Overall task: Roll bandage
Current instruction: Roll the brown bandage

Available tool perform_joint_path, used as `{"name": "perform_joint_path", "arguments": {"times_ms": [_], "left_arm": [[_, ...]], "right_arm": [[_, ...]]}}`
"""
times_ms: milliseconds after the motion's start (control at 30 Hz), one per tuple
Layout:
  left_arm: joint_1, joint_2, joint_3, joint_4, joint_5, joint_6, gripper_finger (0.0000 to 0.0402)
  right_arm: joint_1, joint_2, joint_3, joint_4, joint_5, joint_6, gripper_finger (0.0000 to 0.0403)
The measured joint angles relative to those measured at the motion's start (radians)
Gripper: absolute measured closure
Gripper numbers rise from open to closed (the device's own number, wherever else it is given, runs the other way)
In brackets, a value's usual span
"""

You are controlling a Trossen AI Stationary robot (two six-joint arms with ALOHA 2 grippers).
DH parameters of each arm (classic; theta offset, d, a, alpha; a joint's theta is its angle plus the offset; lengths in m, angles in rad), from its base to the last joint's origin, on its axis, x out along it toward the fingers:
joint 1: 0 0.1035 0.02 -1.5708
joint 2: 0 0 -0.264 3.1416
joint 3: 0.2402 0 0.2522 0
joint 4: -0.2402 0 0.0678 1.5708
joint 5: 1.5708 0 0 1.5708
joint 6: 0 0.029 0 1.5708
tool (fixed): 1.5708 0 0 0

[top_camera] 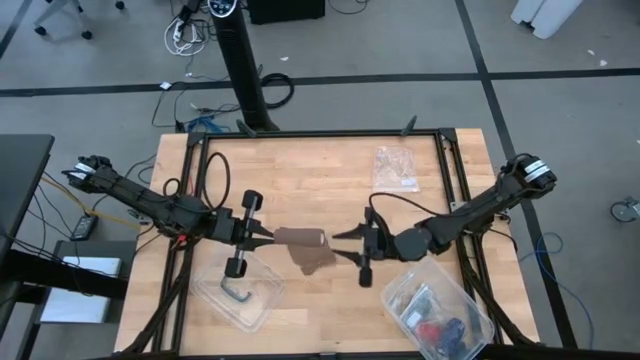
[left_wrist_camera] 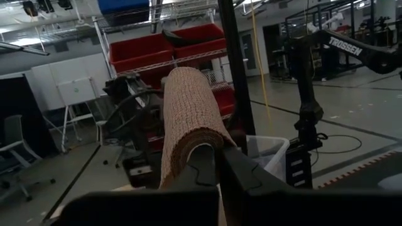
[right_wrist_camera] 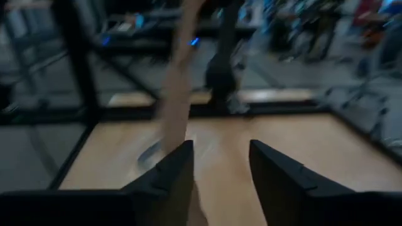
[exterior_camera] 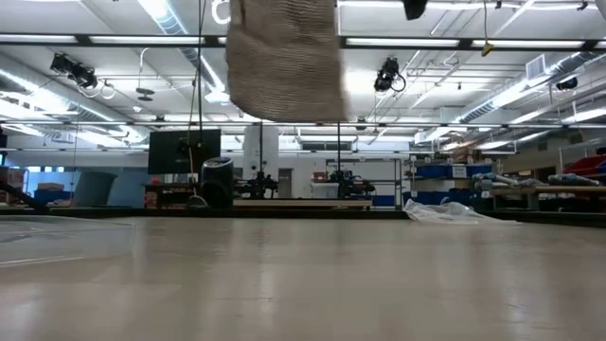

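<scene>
The right gripper (right_wrist_camera: 220,182) has its fingers parted above the table (right_wrist_camera: 301,135); the blurred bandage (right_wrist_camera: 176,88) hangs just beyond them.

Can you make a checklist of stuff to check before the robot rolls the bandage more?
1. Left gripper shut on the bandage: ok, the left wrist view shows its fingers pinching the roll's end.
2. Bandage off the table: ok, the low view shows it hanging high.
3. Right gripper open: ok, its fingers stand apart.
4. Right gripper clear of the bandage: cannot tell, it sits right at the hanging tail.
5. Roll wound evenly: cannot tell.
</scene>
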Motion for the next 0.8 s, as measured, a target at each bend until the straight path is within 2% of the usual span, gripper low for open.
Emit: {"name": "perform_joint_path", "arguments": {"times_ms": [167,267,467,800], "left_arm": [[0.0,0.0,0.0,-0.006,0.0,0.0,0.0401],[0.0,0.0,0.0,-0.007,0.0,-0.001,0.0401],[0.0,0.0,0.004,-0.016,-0.001,-0.001,0.0401],[0.0,0.0,0.004,-0.029,-0.001,-0.001,0.0401]], "right_arm": [[-0.006,0.004,-0.019,-0.071,-0.141,0.121,0.0217],[-0.037,0.014,-0.061,-0.081,-0.175,0.182,0.021],[-0.077,0.014,-0.142,0.044,-0.259,0.246,0.0209],[-0.023,0.012,-0.148,0.013,-0.24,0.261,0.0205]]}}
